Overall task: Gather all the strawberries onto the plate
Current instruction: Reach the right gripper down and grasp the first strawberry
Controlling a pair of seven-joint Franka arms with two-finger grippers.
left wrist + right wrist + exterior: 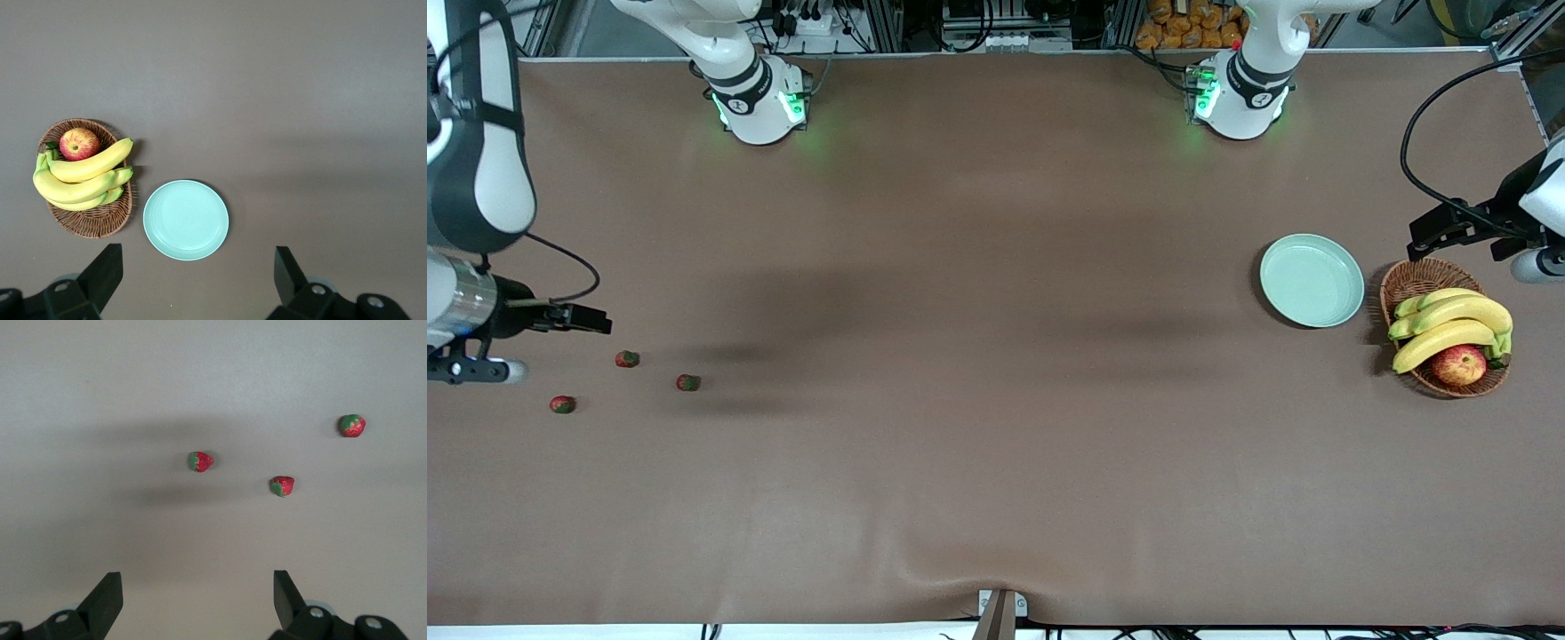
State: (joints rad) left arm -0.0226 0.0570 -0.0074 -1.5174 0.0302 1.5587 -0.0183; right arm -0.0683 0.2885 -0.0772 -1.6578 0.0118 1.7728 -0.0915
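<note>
Hovering claws [193, 600], open table [996, 444] between

My right arm rises from its base at the upper left of the front view and reaches to the far left edge of the frame, where my right gripper [591, 318] hangs in the air with its fingers spread wide and nothing between them. My left arm rises from its base at the upper right and reaches to the right edge, where my left gripper [1427, 236] hangs likewise, fingers wide apart and empty.
</note>
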